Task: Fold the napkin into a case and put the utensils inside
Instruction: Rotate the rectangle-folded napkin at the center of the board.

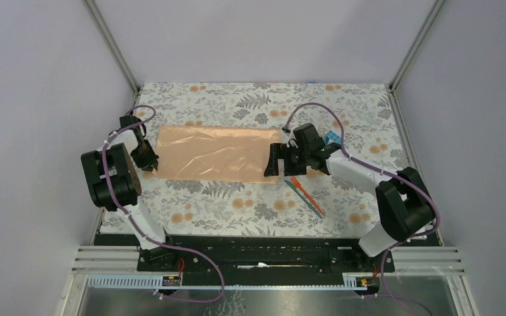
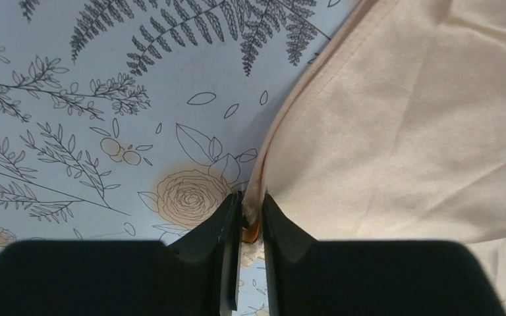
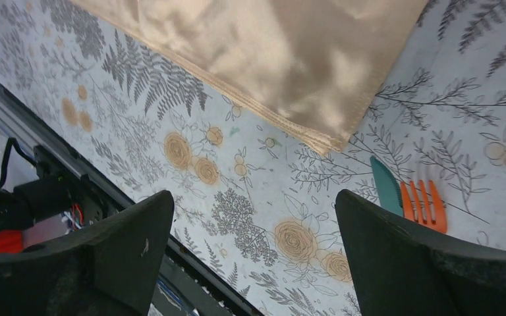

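Napkin (image 1: 214, 153): it lies flat on the mat (image 1: 237, 204) as a long strip running 9 to 3 o'clock in the top view. The stacked hems at its right end suggest it is already layered.
Left gripper (image 2: 250, 210): narrow, with its jaws pinched on the napkin's hem at the 9 o'clock end, near the front corner.
Right gripper (image 3: 253, 204): wide open and holding nothing, it hovers just off the napkin's 3 o'clock end, over the front corner.
Step in hand: this looks like the set-up for the next fold, and you have only one end gripped. Bring the right gripper down onto that corner and catch every layer. Satin is likely to slip, so bite well past the hem and lift both ends together.
Utensils (image 1: 306, 194): an orange fork (image 3: 423, 204) and a teal piece (image 3: 385, 187) lie side by side on the mat. They are at 5 o'clock from the napkin's right end and not touching it.
In the way: the utensils sit near your right gripper's landing spot, so don't sweep them. A blue block (image 1: 331, 137) peeks out behind the right wrist at 1 o'clock, partly hidden.
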### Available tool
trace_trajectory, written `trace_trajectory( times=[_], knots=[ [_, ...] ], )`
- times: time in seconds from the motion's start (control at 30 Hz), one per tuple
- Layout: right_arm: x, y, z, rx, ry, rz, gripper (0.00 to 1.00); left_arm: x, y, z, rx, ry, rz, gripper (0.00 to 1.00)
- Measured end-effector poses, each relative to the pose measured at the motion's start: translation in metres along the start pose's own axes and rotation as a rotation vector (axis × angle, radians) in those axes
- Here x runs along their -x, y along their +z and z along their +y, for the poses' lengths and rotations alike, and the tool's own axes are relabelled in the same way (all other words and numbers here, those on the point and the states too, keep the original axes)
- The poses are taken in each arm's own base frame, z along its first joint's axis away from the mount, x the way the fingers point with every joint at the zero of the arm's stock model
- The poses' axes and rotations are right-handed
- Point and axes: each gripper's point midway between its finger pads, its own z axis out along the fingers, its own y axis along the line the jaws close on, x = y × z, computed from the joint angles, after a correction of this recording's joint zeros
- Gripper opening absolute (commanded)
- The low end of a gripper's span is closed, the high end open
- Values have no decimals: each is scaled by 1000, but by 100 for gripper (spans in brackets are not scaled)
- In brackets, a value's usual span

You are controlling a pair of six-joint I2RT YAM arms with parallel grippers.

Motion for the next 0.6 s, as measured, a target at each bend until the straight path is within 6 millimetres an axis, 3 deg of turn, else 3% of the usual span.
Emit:
trace_trajectory(
  times=[0.27,0.3,0.5,0.6],
  knots=[
    [33,-29,-3,-40,26,-124,100,-15,-4,5,0,-107,-19,6],
    [36,-28,-5,-50,31,-119,100,-20,-6,8,5,-130,-17,0],
    [52,-11,-11,-82,38,-81,99,-62,-20,37,-7,-364,21,0],
    [48,1,-20,-109,44,-33,91,-73,-24,37,-36,-451,50,0]
  ],
)
